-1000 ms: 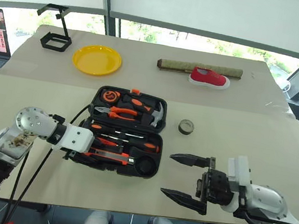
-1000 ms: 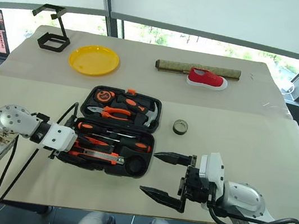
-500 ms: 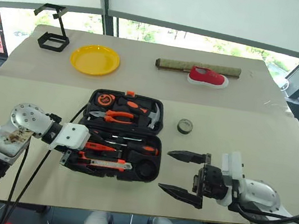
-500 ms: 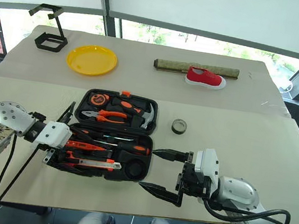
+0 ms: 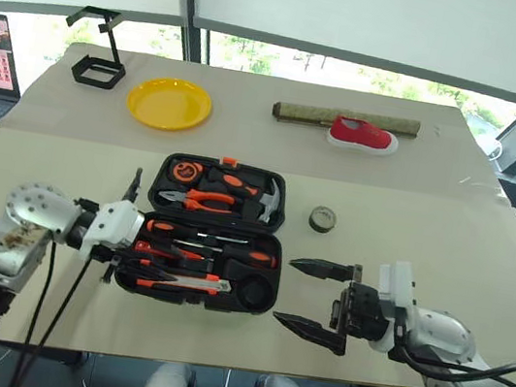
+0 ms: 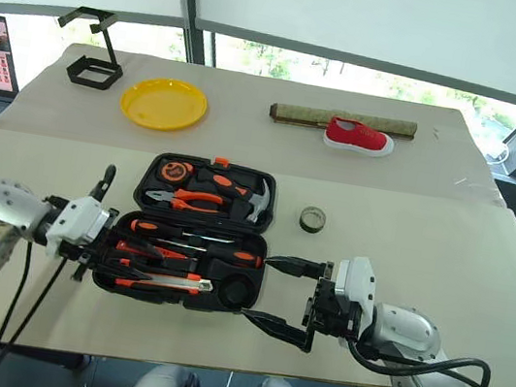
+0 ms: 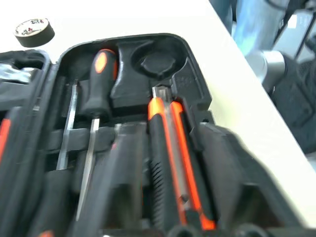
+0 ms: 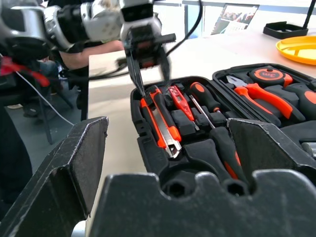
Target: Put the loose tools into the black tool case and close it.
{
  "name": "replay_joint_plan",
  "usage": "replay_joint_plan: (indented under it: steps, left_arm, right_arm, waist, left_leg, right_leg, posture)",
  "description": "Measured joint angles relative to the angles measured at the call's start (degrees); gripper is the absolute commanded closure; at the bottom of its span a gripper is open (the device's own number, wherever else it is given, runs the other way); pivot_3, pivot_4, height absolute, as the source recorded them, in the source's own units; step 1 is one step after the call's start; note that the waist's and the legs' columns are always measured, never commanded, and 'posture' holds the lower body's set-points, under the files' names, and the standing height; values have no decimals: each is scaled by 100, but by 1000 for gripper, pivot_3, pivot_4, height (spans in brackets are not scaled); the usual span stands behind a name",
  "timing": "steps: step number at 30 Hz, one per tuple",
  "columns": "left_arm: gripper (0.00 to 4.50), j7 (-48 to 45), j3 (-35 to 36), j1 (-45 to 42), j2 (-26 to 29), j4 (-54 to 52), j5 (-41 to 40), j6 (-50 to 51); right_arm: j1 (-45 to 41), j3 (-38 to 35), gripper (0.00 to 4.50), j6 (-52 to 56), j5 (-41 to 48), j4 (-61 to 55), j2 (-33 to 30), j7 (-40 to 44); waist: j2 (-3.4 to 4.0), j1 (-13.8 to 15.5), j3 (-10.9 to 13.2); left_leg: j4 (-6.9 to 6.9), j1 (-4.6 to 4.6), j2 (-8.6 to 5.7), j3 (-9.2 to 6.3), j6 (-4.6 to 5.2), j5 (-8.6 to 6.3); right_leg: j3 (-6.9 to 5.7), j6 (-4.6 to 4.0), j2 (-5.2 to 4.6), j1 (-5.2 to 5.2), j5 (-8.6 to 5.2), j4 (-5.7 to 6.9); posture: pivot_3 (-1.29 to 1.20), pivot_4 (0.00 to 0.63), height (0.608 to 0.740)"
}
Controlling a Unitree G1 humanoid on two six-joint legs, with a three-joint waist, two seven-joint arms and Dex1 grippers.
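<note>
Since earlier frame, left gripper [image 5: 123,249] pulled back from inside black tool case [image 5: 213,231] to its left rim.

Head view: case open mid-table, near front edge; roll of tape [image 5: 322,219] loose beside case's right edge. Right gripper [image 5: 315,299] spread wide, empty, just right of case.

Left wrist view: utility knife [image 7: 170,163] and screwdriver [image 7: 96,118] seated in slots.

Right wrist view: left gripper fingers [image 8: 134,69] slightly apart, grasping nothing, tips over knife end.

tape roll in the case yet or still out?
Out. The tape roll lies on the table right of the open tool case, apart from it; the round slot sits empty.
</note>
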Motion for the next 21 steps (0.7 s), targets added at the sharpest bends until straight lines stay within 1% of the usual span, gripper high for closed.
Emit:
replay_joint_plan:
  steps: [1, 2, 5, 13, 19, 21]
  left_arm:
    - [4383, 103, 10, 2, -98, 86, 71, -124]
    - [4474, 228, 9, 7, -209, 196, 181, -264]
    - [4474, 359, -36, 57, -293, 479, 426, -513]
    - [4474, 482, -74, 119, -372, 747, 536, -1140]
    - [4474, 747, -239, 197, -334, 825, 740, -1073]
    - [4474, 831, -284, 245, -316, 749, 769, -879]
  right_arm:
    - [-4, 7, 0, -1, -3, 3, 2, 0]
    - [-22, 23, 0, -1, -3, 3, 17, 0]
    - [-48, 30, 0, 0, 3, 2, 32, -3]
    - [-93, -15, 0, 0, 1, 54, -15, 85]
    - [-167, -41, 0, -1, -6, 150, -17, 129]
    - [-168, -49, 0, -4, -20, 152, -16, 125]
  waist:
    - [1, 10, 0]
    - [0, 16, 0]
    - [0, 1, 0]
    - [6, 0, -5]
    - [44, -1, -35]
    - [66, -2, -52]
  left_leg:
    - [1, 1, -2, 0, 0, 0]
    - [3, 0, -2, 0, 0, 0]
    - [3, -1, -1, 0, 0, 0]
    - [2, 13, 1, -2, 0, 0]
    - [1, 20, 2, -3, 0, 0]
    - [0, 24, 1, -3, 0, 0]
  right_leg:
    - [-1, 1, -2, 3, 1, 0]
    - [-1, 2, -2, 3, 2, -1]
    - [0, 3, -2, 3, 3, -2]
    - [1, 2, -4, 13, 3, 0]
    - [5, 2, -3, 18, 3, 0]
    - [6, 2, -3, 20, 3, 0]
  posture:
    - [0, 150, 740]
    - [0, 150, 740]
    - [0, 150, 740]
    - [0, 150, 740]
    - [0, 150, 740]
    - [0, 150, 740]
